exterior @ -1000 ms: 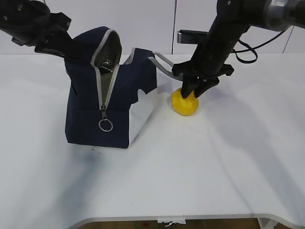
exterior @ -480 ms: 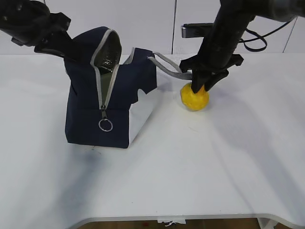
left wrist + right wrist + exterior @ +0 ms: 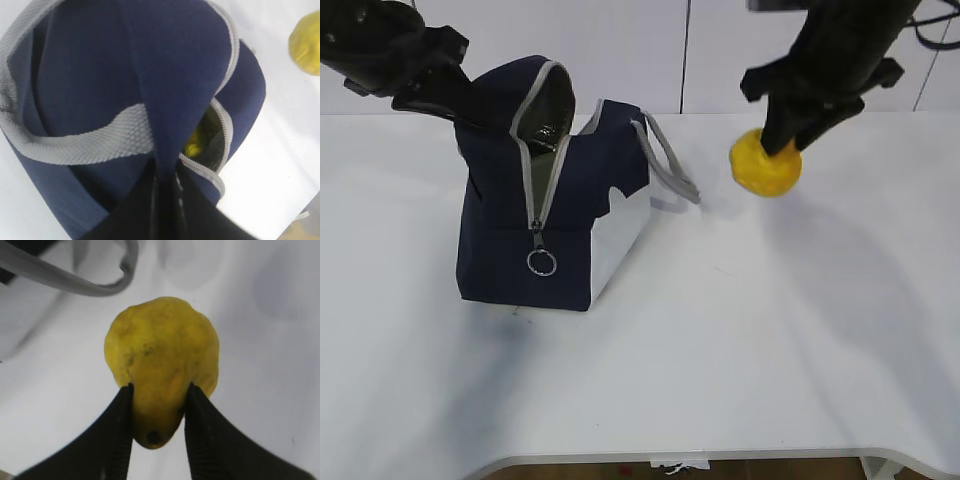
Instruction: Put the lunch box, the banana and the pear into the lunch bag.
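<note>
Now pear (image 3: 766,168) lifted off table (image 3: 740,330), up-right of lunch bag (image 3: 550,225); right gripper (image 3: 156,412) clamped on narrow end; left gripper (image 3: 167,182) pinching bag fabric, unchanged

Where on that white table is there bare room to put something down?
The broad stretch of table in front of the lunch bag, toward the near edge, lies bare, as does the right side beneath the lifted pear. It is crowded around the bag's strap handle.

white table (image 3: 740,340) with 1 navy lunch bag (image 3: 500,250) standing on it
</note>
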Available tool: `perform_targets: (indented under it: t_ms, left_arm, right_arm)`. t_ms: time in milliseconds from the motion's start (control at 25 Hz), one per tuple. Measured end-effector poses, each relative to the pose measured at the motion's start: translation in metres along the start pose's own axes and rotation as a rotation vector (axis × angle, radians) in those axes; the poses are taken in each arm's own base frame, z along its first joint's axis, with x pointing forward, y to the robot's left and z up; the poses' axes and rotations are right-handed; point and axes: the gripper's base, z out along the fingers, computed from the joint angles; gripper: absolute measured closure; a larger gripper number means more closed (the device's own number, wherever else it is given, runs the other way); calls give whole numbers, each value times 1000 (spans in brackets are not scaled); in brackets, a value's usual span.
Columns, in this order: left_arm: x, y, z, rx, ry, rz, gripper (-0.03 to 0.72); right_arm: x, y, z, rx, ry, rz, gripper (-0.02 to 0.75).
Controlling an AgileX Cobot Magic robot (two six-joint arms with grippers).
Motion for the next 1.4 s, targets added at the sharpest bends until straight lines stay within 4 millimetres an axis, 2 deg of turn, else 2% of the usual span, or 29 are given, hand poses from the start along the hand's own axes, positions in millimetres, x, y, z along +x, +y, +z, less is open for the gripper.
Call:
perform_targets:
  t_ms: [120, 240, 360, 480, 720, 840, 960, 1080, 1160, 1240, 1400]
  left_arm:
    - [0, 0, 0, 0, 0, 0, 694]
    - [0, 0, 0, 1, 2, 0, 694]
    - [1, 0, 0, 4, 8, 0, 694]
    - [1, -2, 0, 17, 14, -6, 694]
    - [0, -4, 0, 40, 4, -24, 694]
    - [0, -5, 0, 50, -2, -33, 694]
    - [-2, -8, 0, 86, -24, -64, 694]
    - [-3, -8, 0, 94, -28, -70, 694]
    - [-3, -8, 0, 94, -29, -71, 694]
    - [-3, -9, 0, 95, -30, -72, 694]
    - [-3, -8, -1, 94, -31, -73, 694]
  right_arm:
    - [-9, 15, -23, -142, -88, 15, 500]
    - [-19, 32, -31, -324, -168, 11, 500]
    - [-34, 46, -27, -508, -280, 9, 500]
    - [-46, 53, -2, -588, -323, 30, 500]
    - [-57, 58, 57, -617, -277, 66, 500]
    - [-64, 62, 69, -645, -278, 76, 496]
    - [-70, 72, 71, -673, -290, 61, 436]
    - [-72, 81, 67, -697, -294, 39, 323]
    - [-72, 81, 64, -694, -285, 24, 275]
    - [-72, 74, 60, -657, -257, 12, 255]
    - [-75, 44, 48, -501, -229, 28, 248]
